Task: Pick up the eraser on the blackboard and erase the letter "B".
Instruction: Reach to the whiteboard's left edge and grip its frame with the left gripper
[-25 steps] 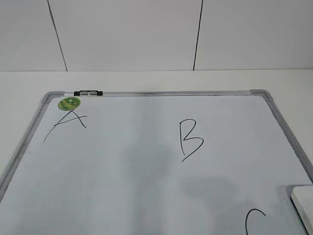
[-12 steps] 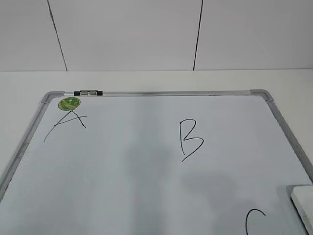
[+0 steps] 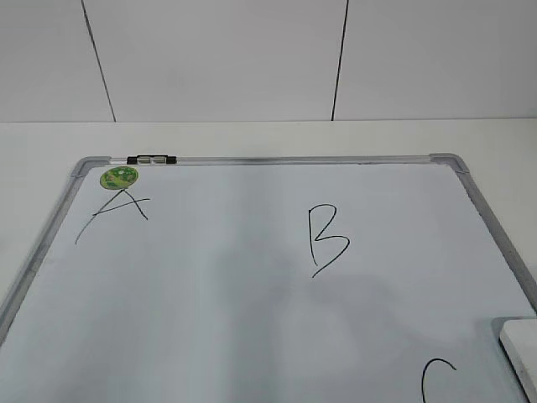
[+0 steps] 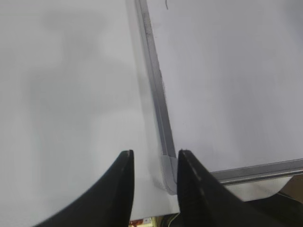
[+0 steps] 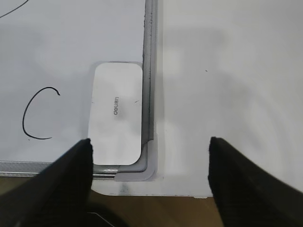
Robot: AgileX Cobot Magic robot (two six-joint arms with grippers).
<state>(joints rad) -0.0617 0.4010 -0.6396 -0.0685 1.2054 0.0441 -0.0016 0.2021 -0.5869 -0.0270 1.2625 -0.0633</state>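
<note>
The blackboard (image 3: 252, 336) is a white board with a grey frame, lying flat on the table. The black letter "B" (image 3: 325, 239) is near its middle. The white eraser (image 5: 117, 113) lies in the board's near right corner against the frame; only its edge (image 3: 522, 344) shows in the exterior view. My right gripper (image 5: 149, 144) is wide open, above that corner, with the eraser ahead and slightly left. My left gripper (image 4: 154, 157) is open and empty over the board's near left corner (image 4: 168, 172). Neither gripper shows in the exterior view.
A black "A" (image 3: 113, 214) with a round green sticker (image 3: 119, 177) sits at the far left, a "C" (image 3: 436, 379) near the eraser. A marker (image 3: 151, 159) lies on the far frame. The table's front edge (image 5: 189, 196) is below the right gripper.
The eraser's visible edge in the exterior view sits slightly lower than a second ago, and the shadow below the "B" has shifted and faded. The letters are unchanged.
</note>
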